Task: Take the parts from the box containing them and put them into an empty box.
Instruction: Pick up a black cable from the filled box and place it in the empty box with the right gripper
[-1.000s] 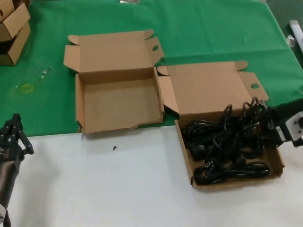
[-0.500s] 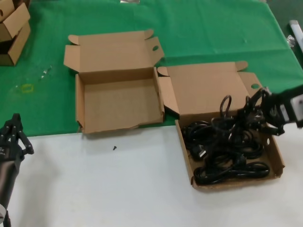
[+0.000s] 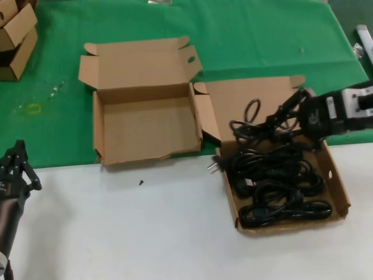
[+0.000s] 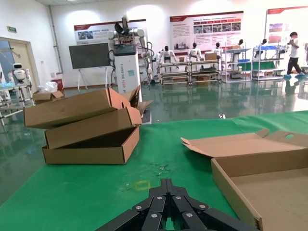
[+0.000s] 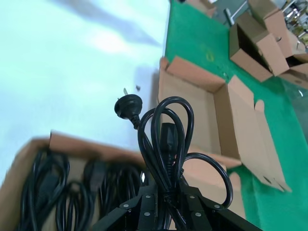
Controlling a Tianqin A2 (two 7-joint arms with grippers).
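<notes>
My right gripper (image 3: 289, 116) is shut on a coiled black power cord (image 3: 252, 125) and holds it above the back of the right box (image 3: 345, 198). Its plug (image 3: 213, 165) hangs past that box's left wall. In the right wrist view the cord's loops (image 5: 163, 139) rise from the shut fingers (image 5: 144, 204), plug (image 5: 127, 106) beyond. Several more black cords (image 3: 280, 195) lie in the right box. The empty box (image 3: 145, 131) stands open to its left, but to its right in the right wrist view (image 5: 192, 106). My left gripper (image 3: 17, 153) is shut and parked at the near left, as the left wrist view (image 4: 166, 185) shows.
Small stacked cartons (image 3: 14, 35) sit at the far left on the green cloth (image 3: 262, 35). A small dark screw (image 3: 140, 182) lies on the white table in front of the empty box. A yellowish ring (image 3: 32, 108) lies on the cloth at the left.
My right gripper has risen and moved left toward the empty box, lifting one cord bundle out of the pile; its plug now dangles over the box's left wall. The left arm has not moved.
</notes>
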